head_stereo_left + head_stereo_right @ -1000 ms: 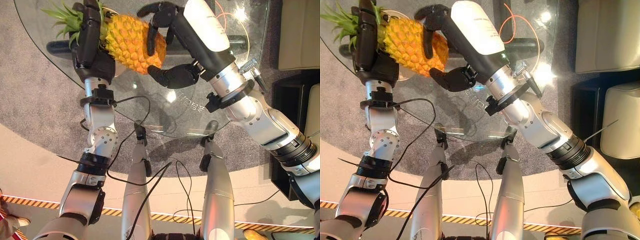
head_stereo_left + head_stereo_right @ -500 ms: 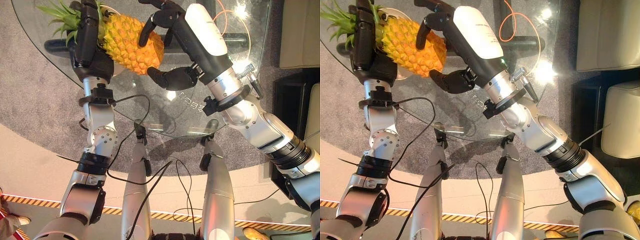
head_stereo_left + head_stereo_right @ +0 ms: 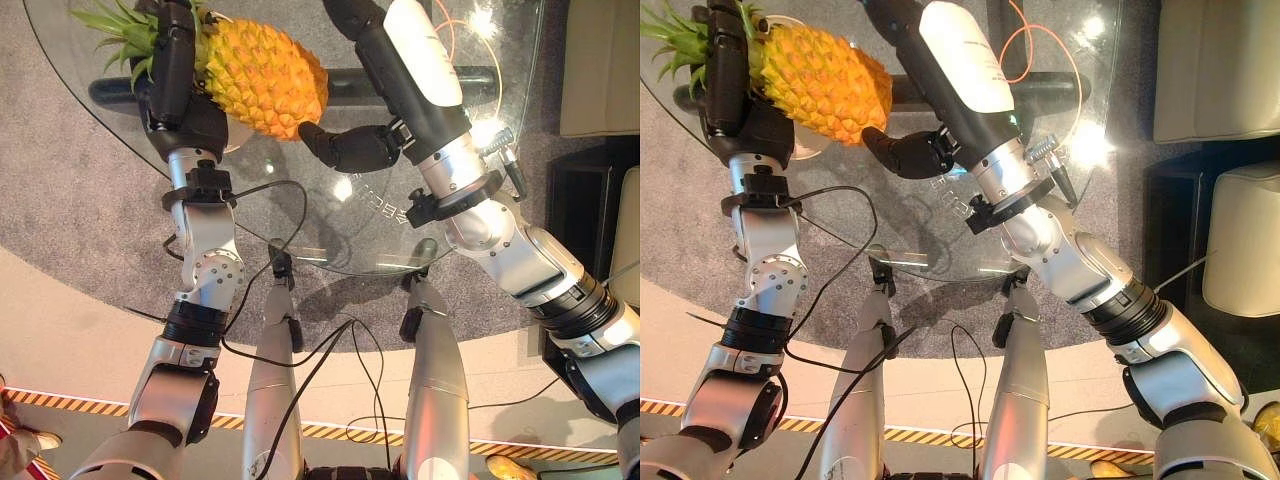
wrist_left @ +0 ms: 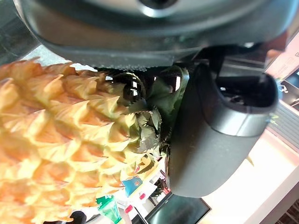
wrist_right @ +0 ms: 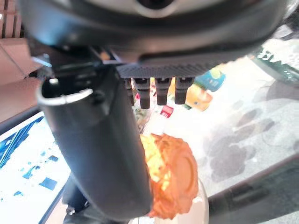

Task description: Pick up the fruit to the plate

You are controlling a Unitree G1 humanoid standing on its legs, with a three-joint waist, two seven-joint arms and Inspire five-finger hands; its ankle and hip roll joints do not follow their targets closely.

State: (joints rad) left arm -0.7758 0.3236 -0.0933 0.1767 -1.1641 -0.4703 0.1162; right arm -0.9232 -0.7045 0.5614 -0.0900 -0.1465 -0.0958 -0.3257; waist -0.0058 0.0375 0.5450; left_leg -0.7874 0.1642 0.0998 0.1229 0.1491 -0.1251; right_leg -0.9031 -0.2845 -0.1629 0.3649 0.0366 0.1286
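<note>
A yellow pineapple [image 3: 262, 75] with a green crown [image 3: 110, 25] hangs tilted over the far left part of the glass table [image 3: 330, 230]. My left hand [image 3: 172, 70] is shut on the pineapple where the crown meets the body; its thumb [image 4: 210, 135] lies beside the leaves. My right hand [image 3: 350, 145] is open by the fruit's butt end [image 5: 170, 179]. Its thumb [image 3: 902, 152] reaches under that end, and its straight fingers [image 5: 154, 91] point past the fruit. A white plate [image 3: 808, 148] sits on the table just under the pineapple.
The table's black base bar [image 3: 480, 78] and an orange cable [image 3: 1025, 45] show through the glass. Beige seats [image 3: 1215, 70] and a dark side table [image 3: 585, 200] stand at the right. A person's shoe [image 3: 18, 442] is at the lower left.
The pineapple has stayed nearly in place over the table with my left hand. My right hand's fingers have come off the fruit's top and straightened, leaving the thumb under its end.
</note>
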